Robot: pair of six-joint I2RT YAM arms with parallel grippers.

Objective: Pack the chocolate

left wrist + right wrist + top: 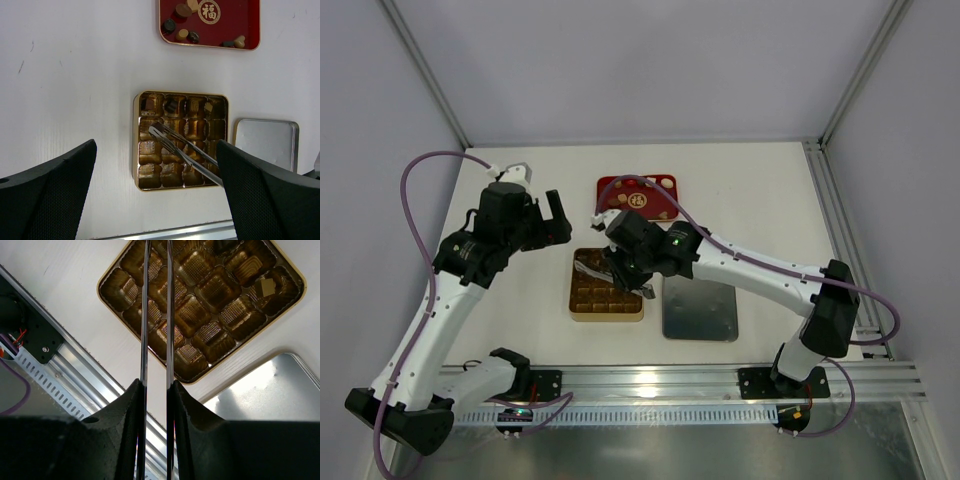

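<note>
Right tool (156, 390): closed part-way on the tongs (185, 150), blades nearly parallel. You cannot tell whether the tips carry a piece. Left tool (156, 145): wide open, empty, to the left of the gold box (135, 150).

Chocolate (171, 105): three pieces in the box row just beyond the tong tips, others in the red tray (220, 35) farther ahead.

Risks for you to watch:
- Squeeze harder and a small piece may squirt out sideways.
- Release off-centre and it may land on a cell wall.
- Dip the blades and they could snag the liner and drag the box.
</note>
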